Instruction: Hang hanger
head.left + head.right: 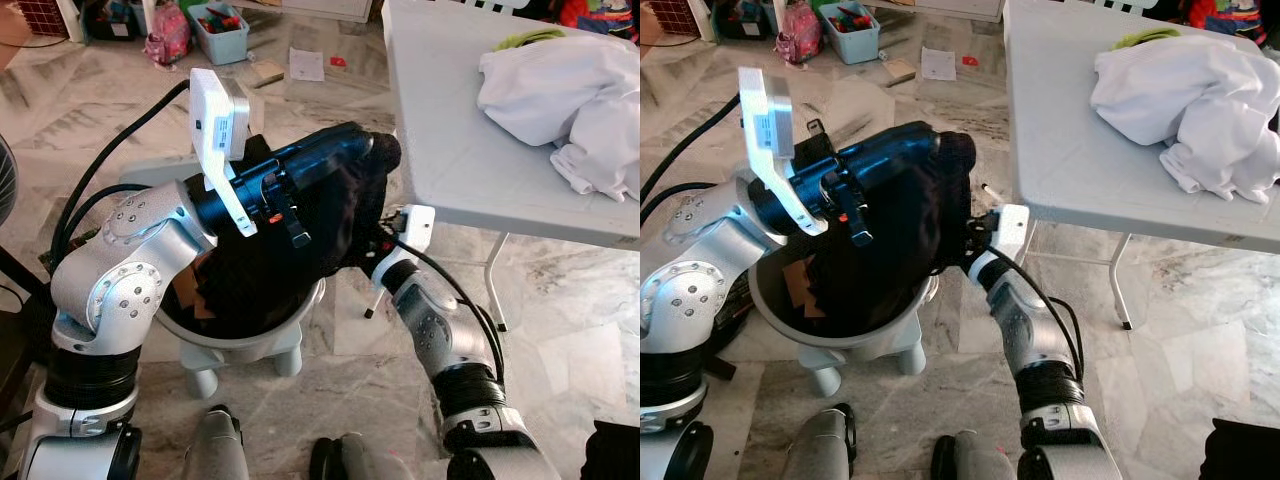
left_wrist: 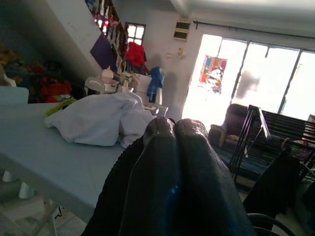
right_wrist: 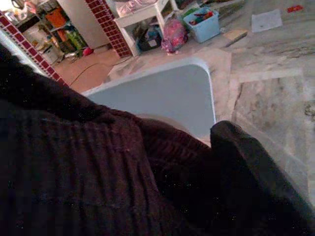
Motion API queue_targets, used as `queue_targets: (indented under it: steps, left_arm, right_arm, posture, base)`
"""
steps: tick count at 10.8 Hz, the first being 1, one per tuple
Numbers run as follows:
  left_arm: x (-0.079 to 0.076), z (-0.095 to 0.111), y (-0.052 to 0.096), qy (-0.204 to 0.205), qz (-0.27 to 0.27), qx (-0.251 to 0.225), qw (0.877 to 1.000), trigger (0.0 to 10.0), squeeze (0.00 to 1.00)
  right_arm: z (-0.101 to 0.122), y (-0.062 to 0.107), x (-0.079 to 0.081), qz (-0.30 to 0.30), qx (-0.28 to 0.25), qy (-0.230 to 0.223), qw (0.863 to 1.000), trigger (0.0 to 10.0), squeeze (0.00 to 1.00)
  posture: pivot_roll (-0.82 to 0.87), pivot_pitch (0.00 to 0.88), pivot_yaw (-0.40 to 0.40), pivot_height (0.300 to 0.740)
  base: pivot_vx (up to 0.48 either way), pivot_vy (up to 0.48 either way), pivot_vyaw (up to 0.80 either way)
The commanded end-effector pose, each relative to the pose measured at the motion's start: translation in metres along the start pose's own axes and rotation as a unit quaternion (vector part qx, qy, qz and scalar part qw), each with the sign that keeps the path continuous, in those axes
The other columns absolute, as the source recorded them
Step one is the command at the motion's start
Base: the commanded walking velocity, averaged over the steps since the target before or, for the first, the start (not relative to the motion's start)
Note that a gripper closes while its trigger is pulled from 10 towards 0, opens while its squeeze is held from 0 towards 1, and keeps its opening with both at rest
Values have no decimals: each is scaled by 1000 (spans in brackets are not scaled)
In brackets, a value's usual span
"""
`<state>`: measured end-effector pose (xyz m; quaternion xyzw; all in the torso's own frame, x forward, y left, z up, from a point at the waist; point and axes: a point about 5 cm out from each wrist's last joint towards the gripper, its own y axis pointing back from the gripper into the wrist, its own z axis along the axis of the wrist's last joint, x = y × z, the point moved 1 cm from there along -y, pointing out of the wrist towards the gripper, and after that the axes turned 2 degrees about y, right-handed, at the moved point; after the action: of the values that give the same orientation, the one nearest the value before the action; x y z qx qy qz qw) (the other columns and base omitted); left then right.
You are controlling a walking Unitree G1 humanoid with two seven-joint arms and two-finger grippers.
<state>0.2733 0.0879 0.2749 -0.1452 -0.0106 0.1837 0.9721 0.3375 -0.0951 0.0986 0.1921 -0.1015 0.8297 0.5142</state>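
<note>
A black garment (image 1: 300,250) hangs bunched over a white basket (image 1: 260,340) in front of me. My left gripper (image 1: 360,145) is raised above the basket, its two fingers (image 2: 174,147) pressed together with the black cloth draped over and beside them. From the right, my right gripper (image 1: 372,250) is pushed into the same garment and buried in dark ribbed cloth (image 3: 74,162). Far off in the left wrist view, a dark garment (image 2: 275,182) hangs by a hanger hook on a black drying rack (image 2: 256,132).
A grey folding table (image 1: 450,130) stands close on my right with a pile of white clothes (image 1: 570,90) on it. A blue bin (image 1: 222,30) and papers lie on the marble floor behind. A fan (image 1: 5,180) is at the left edge.
</note>
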Motion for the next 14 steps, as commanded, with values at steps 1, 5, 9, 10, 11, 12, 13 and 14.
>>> queue_targets:
  steps: [1,5,9,10,11,12,13,14]
  left_arm:
    - [-5,3,1,-9,-10,-1,1000,0,0]
    - [3,-4,11,-11,29,10,999,0,0]
    - [42,-76,104,4,350,95,932,0,0]
    - [35,-102,138,25,420,131,898,0,0]
    - [24,-127,166,55,462,172,868,0,0]
    - [16,-143,181,69,477,203,852,0,0]
    - [6,-161,201,82,504,236,827,0,0]
    - [5,-167,208,81,518,248,815,0,0]
  right_arm:
    - [2,2,-9,-17,3,-4,1000,0,0]
    - [15,2,-23,-47,-15,14,999,0,0]
    - [17,23,-37,-34,11,146,989,10000,0]
    - [19,32,-44,-39,19,166,985,10000,0]
    - [21,37,-50,-47,22,172,984,10000,0]
    - [22,38,-52,-49,22,176,983,10000,0]
    - [25,38,-52,-47,21,186,981,10000,0]
    - [28,36,-50,-44,18,192,980,10000,0]
  posture:
    - [35,114,-118,740]
    - [28,113,-119,740]
    - [27,120,-137,740]
    - [28,123,-145,740]
    - [29,125,-151,740]
    - [27,127,-156,740]
    - [25,127,-161,740]
    - [25,128,-163,740]
  base:
    - [0,0,0]
    - [0,0,0]
    - [0,0,0]
    - [0,0,0]
    - [0,0,0]
    - [0,0,0]
    - [0,0,0]
    - [0,0,0]
